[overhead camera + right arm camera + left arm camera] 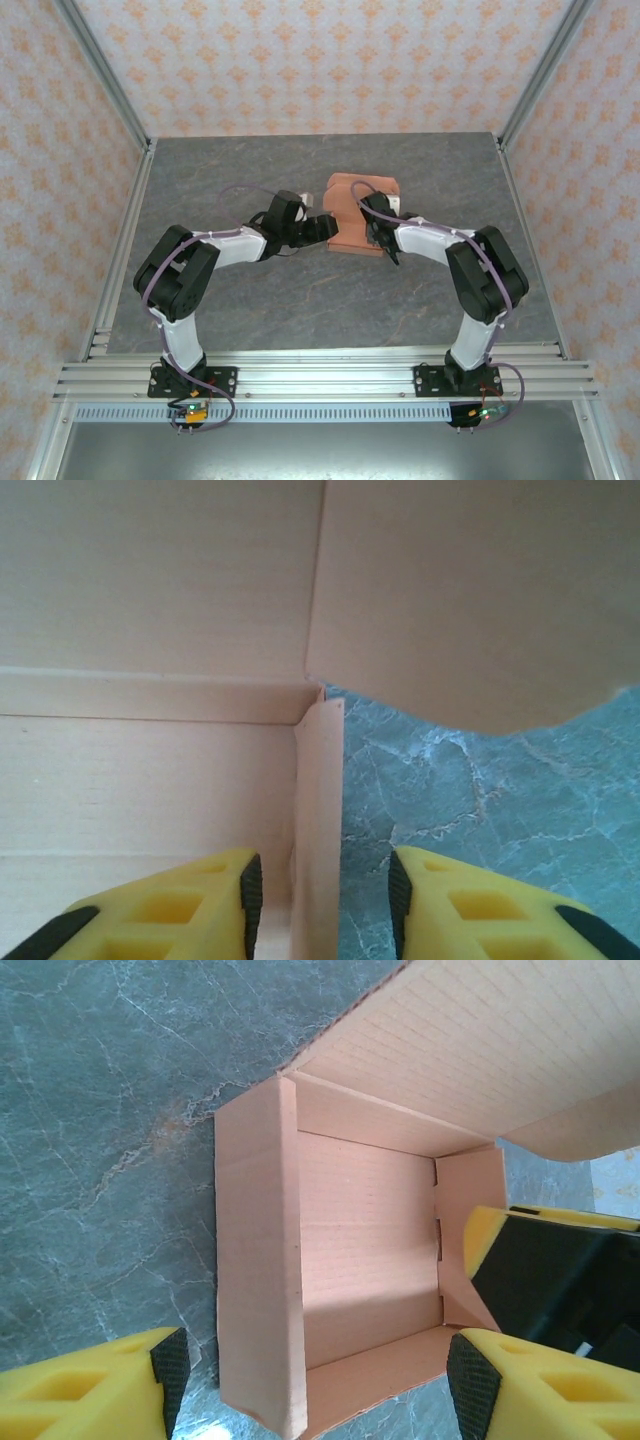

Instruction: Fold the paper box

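left wrist, left tool (pixel 318 1380) wide around paper box (pixel 360 1240), right tool (pixel 325 890) narrow astride wall (pixel 318 820)

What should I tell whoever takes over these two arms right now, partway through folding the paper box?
Left gripper: open, jaws astride the paper box, not pressing it.
Right gripper: open, one finger inside and one outside a side wall, with a gap on each side.
Box: on the table, between the two arms.
Done: walls stand up around the base.
Left: the large lid flap is open; probably fold it over and tuck it in.
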Tool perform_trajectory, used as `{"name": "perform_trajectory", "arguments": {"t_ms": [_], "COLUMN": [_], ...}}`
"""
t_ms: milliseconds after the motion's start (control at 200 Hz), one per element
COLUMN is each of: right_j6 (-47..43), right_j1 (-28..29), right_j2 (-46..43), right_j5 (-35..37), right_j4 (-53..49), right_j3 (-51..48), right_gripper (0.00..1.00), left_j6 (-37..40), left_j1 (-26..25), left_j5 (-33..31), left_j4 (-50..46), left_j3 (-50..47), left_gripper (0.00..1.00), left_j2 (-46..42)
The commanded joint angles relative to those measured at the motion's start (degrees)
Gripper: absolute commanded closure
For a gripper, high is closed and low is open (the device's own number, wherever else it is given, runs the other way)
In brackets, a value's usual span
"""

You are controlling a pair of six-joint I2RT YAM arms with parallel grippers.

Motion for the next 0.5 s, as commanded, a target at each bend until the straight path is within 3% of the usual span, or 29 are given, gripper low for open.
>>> {"name": "perform_trajectory", "arguments": {"t_ms": [0, 165, 496], "right_j6": [0.6, 0.5, -1.3], "right_j1": [-0.1, -0.1, -0.8], "right_j2": [2.8, 0.4, -8.0], "right_j5": [0.2, -4.6, -15.8], "right_j4": [-0.3, 3.9, 11.1], "right_j3": [-0.4, -2.7, -5.5], "right_gripper": [0.67, 0.85, 0.93], "left_j6": [0.2, 0.0, -0.7], "left_j1": [0.1, 0.3, 0.6], "left_j5": [-1.8, -0.6, 2.6], "left_j4": [1.8, 2.3, 5.8], "left_j3": [-1.3, -2.1, -5.6], "left_gripper": [0.28, 0.28, 0.18], "left_j2": [-0.3, -1.1, -4.5]}}
